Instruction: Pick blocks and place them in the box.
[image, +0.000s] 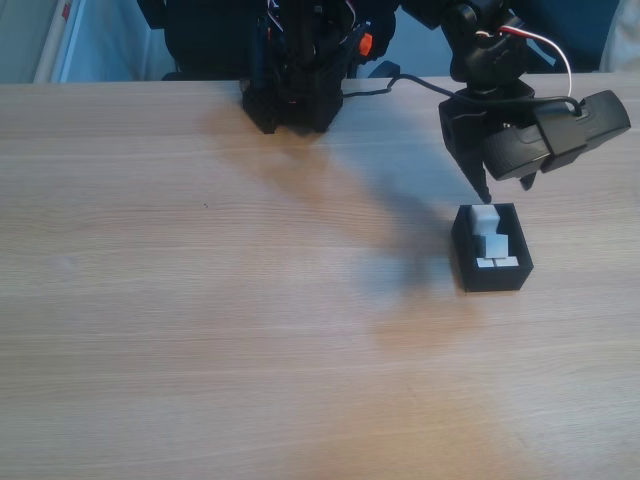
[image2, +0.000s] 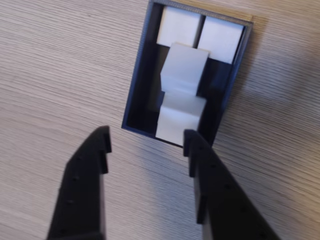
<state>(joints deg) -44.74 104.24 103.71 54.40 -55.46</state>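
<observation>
Box's nearly full, fingers empty above it

Your fingers (image2: 147, 140) are spread with nothing between them, hanging over the near edge of the black box (image2: 137, 80), which sits on the bench (image: 200, 330) at the right in the fixed view. I count four white blocks (image2: 184, 67) inside: two side by side at the far wall, two more stacked crookedly. No loose blocks show on the bench, so you look close to done. Plenty of open wood around the box.

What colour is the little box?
Black; the box shows best in the wrist view.
</observation>
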